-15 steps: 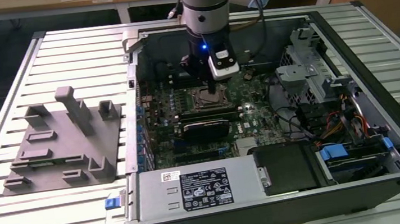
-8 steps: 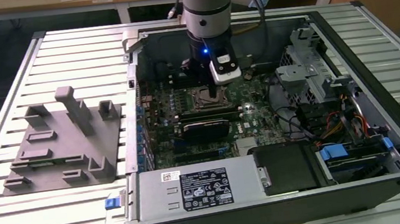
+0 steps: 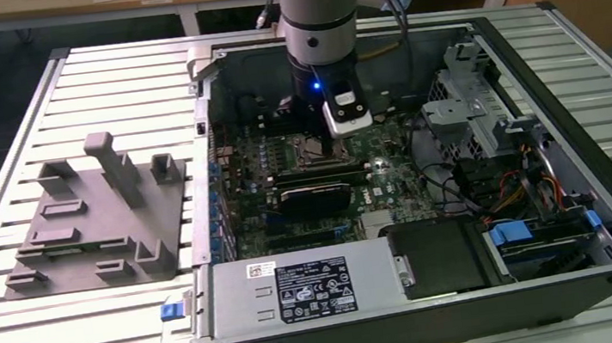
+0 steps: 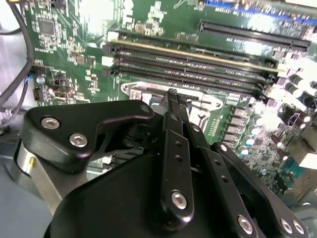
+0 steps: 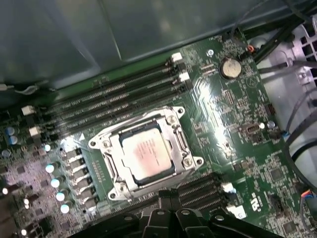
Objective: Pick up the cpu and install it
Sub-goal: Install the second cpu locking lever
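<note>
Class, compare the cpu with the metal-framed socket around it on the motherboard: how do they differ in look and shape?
In the first wrist view, the cpu is a solid flat square with a pale, smooth top; the socket is an open silver frame with a hollow middle. The cpu is smaller and sits inside; the socket is larger and rings it, with screws at its corners. Both lie flat on the green board, squared to one another.

An open computer case (image 3: 588, 217) is lying on a slatted table (image 3: 25, 342); beside the case, a grey moulded fixture (image 3: 93, 222) is resting on that table.
</note>
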Robot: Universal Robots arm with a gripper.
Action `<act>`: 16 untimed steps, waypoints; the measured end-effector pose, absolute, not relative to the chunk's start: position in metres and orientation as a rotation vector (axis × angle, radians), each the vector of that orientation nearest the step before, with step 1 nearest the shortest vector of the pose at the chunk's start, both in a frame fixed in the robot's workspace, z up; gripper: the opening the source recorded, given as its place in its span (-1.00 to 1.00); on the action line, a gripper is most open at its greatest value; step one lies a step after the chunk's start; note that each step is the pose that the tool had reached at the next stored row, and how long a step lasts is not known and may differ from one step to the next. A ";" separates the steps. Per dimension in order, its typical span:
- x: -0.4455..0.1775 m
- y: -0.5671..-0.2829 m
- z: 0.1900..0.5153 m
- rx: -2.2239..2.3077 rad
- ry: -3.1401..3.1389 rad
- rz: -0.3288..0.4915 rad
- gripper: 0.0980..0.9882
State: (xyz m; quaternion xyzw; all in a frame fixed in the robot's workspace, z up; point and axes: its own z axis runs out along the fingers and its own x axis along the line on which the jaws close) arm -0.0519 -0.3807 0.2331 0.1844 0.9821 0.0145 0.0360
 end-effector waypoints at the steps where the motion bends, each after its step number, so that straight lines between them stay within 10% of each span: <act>1: -0.052 -0.382 0.233 0.566 3.017 0.045 -0.98; 16: -0.052 -0.386 0.231 0.331 3.054 0.054 -0.98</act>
